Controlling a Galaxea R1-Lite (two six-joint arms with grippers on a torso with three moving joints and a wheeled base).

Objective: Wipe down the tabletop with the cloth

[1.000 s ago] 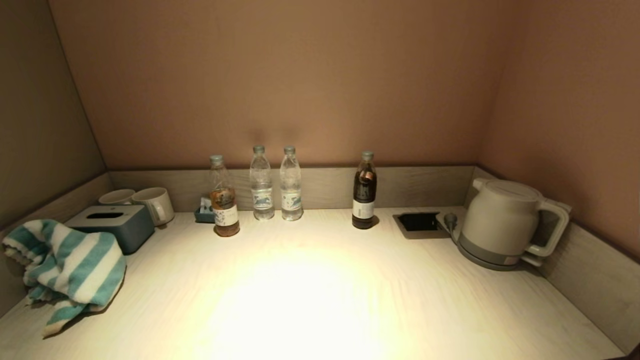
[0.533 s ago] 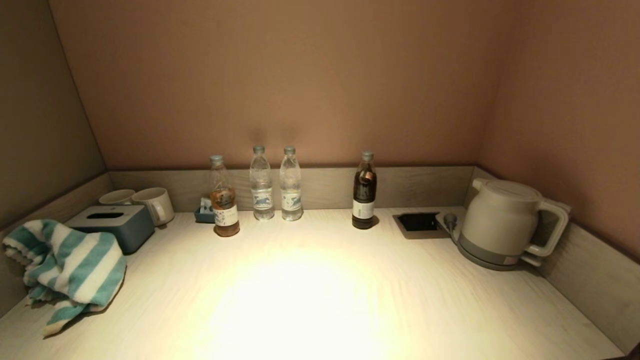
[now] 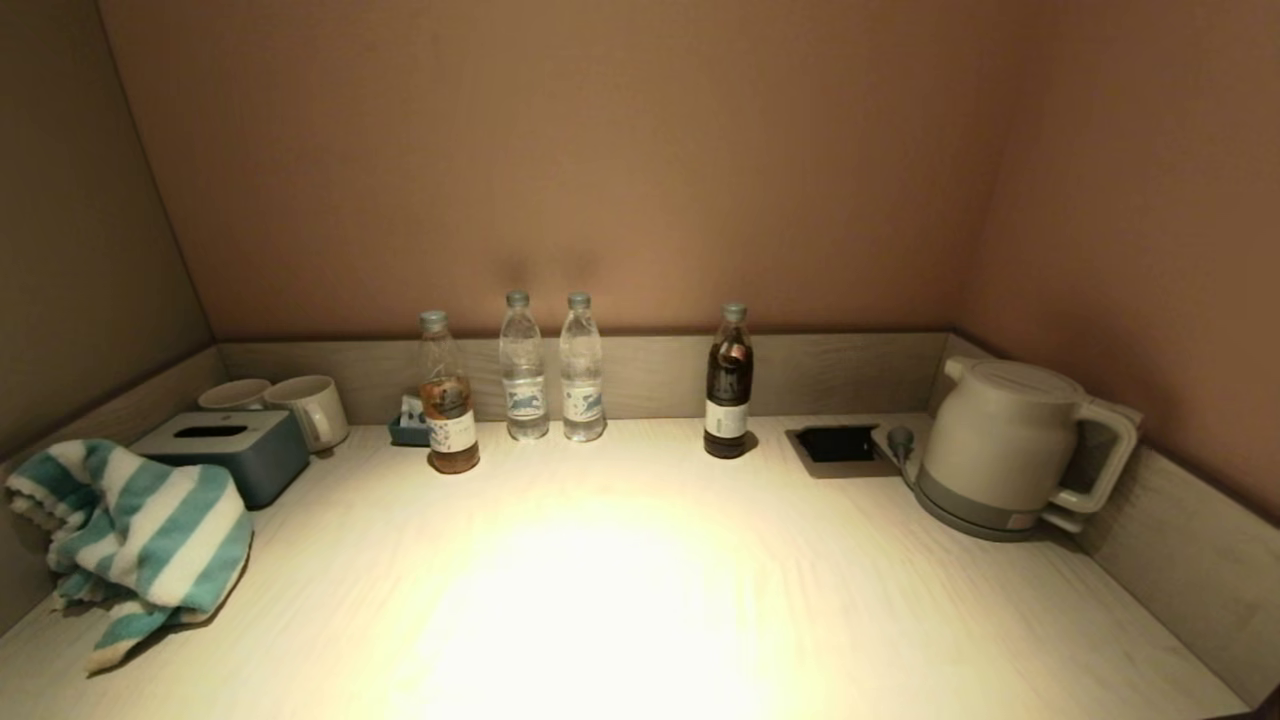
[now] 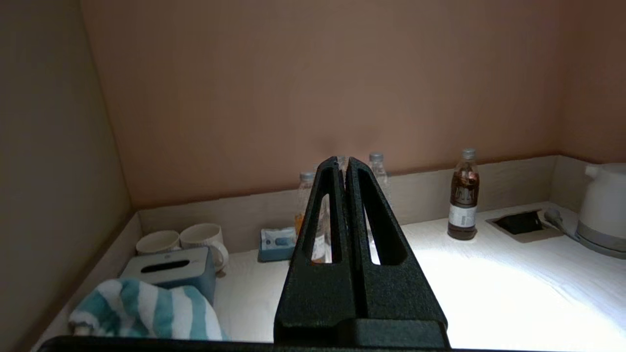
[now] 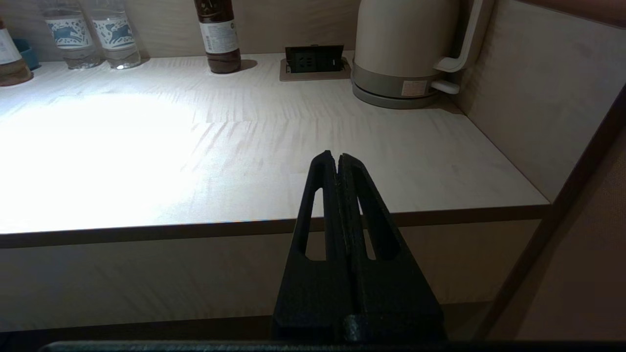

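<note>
Lining tabletop (image 3: pixel 620 600): one cloth (image 3: pixel 130 535), four bottles (image 3: pixel 524 366), two mugs (image 3: pixel 305 408); both grippers' (image 4: pixel 341 164) (image 5: pixel 332 157) fingers together.

Teal-and-white striped cloth (image 3: pixel 135 535) at 9 o'clock; grey-blue tissue box (image 3: pixel 232 450); pale beige wood-grain tabletop (image 3: pixel 640 590); cream kettle (image 3: pixel 1010 445) at 3 o'clock; black gripper fingers (image 4: pixel 337 215).
</note>
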